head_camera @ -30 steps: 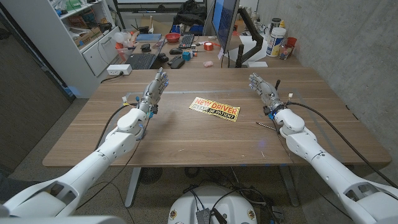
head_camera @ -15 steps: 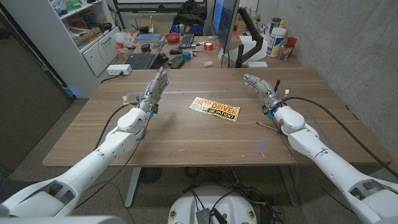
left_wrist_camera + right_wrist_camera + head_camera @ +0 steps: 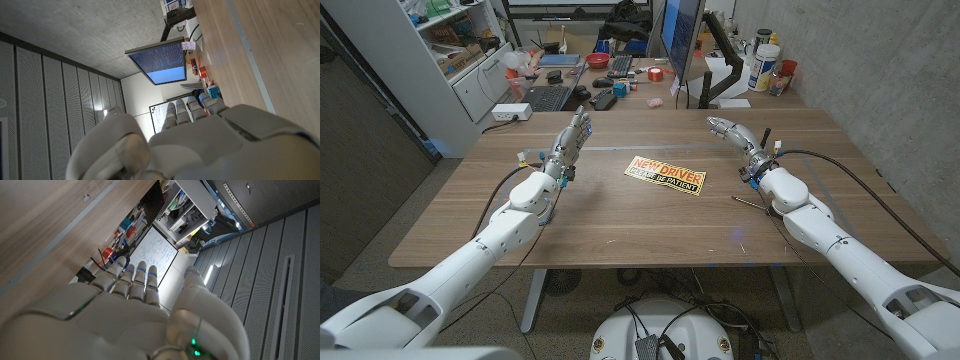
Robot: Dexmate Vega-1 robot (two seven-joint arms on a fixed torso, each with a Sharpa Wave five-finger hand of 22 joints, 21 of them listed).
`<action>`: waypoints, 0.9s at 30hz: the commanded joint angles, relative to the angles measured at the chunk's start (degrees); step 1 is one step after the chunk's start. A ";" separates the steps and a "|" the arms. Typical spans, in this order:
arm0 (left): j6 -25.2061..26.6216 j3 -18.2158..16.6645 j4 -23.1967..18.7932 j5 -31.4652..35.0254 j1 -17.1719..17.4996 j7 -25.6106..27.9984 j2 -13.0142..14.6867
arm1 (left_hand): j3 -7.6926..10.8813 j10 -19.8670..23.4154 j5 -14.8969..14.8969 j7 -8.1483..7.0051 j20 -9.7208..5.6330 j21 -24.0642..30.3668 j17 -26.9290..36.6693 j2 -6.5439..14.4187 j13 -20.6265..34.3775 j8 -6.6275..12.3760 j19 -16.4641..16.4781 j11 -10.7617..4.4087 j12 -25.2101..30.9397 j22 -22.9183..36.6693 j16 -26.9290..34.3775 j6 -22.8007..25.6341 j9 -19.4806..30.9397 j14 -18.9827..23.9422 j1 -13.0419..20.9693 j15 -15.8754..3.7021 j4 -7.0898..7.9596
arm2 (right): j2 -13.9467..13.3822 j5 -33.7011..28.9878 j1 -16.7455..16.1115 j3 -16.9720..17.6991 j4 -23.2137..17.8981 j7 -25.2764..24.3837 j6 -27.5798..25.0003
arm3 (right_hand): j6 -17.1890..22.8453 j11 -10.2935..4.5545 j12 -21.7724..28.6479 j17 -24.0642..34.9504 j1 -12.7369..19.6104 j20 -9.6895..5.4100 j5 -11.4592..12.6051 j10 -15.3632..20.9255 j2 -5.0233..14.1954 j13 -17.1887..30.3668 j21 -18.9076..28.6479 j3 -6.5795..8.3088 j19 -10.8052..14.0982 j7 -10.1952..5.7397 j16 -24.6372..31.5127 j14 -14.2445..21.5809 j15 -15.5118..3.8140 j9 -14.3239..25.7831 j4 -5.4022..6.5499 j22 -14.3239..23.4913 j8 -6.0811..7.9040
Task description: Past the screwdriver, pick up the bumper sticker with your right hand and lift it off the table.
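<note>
The bumper sticker [image 3: 665, 175] is a yellow and black strip with orange and yellow lettering, lying flat at the middle of the wooden table [image 3: 620, 220]. A thin dark screwdriver [image 3: 750, 201] lies on the table near my right wrist. My right hand [image 3: 737, 136] is above the table to the right of the sticker, fingers straight and apart, holding nothing; its palm shows in the right wrist view. My left hand [image 3: 568, 143] stands left of the sticker, fingers straight, empty; its palm [image 3: 200, 135] is in the left wrist view.
A small black upright object [image 3: 766, 134] stands just behind my right hand. Small blue and white connectors sit on my left wrist. Beyond the far edge is a cluttered desk with keyboards [image 3: 548, 97], a monitor [image 3: 682, 35] and bottles [image 3: 767, 66].
My right hand has swung to the left and tilted toward the sticker. The left hand has stayed put.
</note>
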 commanded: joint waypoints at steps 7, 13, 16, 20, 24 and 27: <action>0.15 1.19 -1.86 0.04 -0.10 1.62 1.16 | -0.34 0.33 -0.13 0.00 -3.02 0.36 0.11 0.38 -0.08 0.31 0.22 -0.24 0.33 0.25 0.27 0.63 0.31 0.13 0.56 -0.24 0.24 | -2.23 -6.87 0.87 -1.61 -1.18 -1.72 0.75 | -0.03 -0.67 0.04 0.11 1.96 -0.58 0.28 0.17 0.45 0.11 0.42 0.86 0.18 -0.85 0.22 0.49 -0.22 0.30 -0.43 0.18 -0.17; -0.20 1.51 -2.34 -0.04 0.04 2.18 1.47 | -0.39 0.31 -0.15 -0.03 -2.94 0.36 0.11 0.42 -0.08 0.35 0.21 -0.32 0.32 0.25 0.27 0.75 0.32 0.15 0.59 -0.26 0.23 | -3.04 -9.29 1.30 -2.11 -1.69 -1.92 0.91 | 0.13 -0.97 0.02 0.10 2.76 -0.52 0.23 0.21 0.59 0.11 0.41 1.22 0.16 -1.22 0.18 0.55 -0.21 0.30 -0.54 0.18 -0.17; -0.40 1.66 -2.47 -0.08 0.06 2.41 1.59 | -0.41 0.30 -0.15 -0.06 -2.93 0.35 0.11 0.44 -0.08 0.33 0.19 -0.18 0.31 0.25 0.26 0.73 0.32 0.13 0.61 -0.28 0.22 | -2.95 -9.53 1.51 -2.24 -1.48 -1.76 1.10 | 0.22 -1.06 0.01 0.10 3.23 -0.54 0.19 0.25 0.59 0.11 0.42 1.40 0.16 -1.35 0.18 0.67 -0.30 0.31 -0.60 0.18 -0.17; -0.60 1.86 -2.66 -0.03 0.11 3.04 1.70 | -0.43 0.33 -0.16 -0.10 -2.89 0.34 0.11 0.46 -0.08 0.35 0.15 -0.22 0.32 0.26 0.27 0.79 0.32 0.15 0.62 -0.23 0.22 | -2.96 -10.32 1.85 -2.50 -1.12 -1.69 1.78 | 0.30 -1.20 0.00 0.09 3.56 -0.54 0.14 0.27 0.54 0.11 0.43 1.51 0.17 -1.42 0.19 0.77 -0.31 0.31 -0.62 0.19 -0.18; -0.63 2.15 -2.84 -0.09 0.10 3.39 1.80 | -0.47 0.36 -0.17 -0.09 -2.87 0.35 0.11 0.49 -0.08 0.31 0.15 -0.29 0.33 0.26 0.27 0.72 0.32 0.15 0.65 -0.23 0.21 | -2.86 -11.11 2.00 -2.57 -0.81 -2.12 2.78 | 0.30 -1.46 -0.04 0.09 3.94 -0.55 0.08 0.24 0.43 0.11 0.44 1.63 0.18 -1.44 0.22 0.98 -0.46 0.31 -0.63 0.19 -0.22; -0.58 2.41 -3.12 -0.10 0.03 3.62 1.92 | -0.50 0.36 -0.18 -0.09 -2.87 0.34 0.11 0.51 -0.08 0.31 0.14 -0.22 0.33 0.26 0.26 0.72 0.32 0.13 0.66 -0.19 0.21 | -2.90 -12.30 2.16 -2.72 -0.71 -2.71 3.49 | 0.19 -1.48 -0.05 0.09 4.09 -0.55 0.06 0.22 0.37 0.11 0.44 1.67 0.19 -1.57 0.20 1.00 -0.45 0.32 -0.62 0.19 -0.29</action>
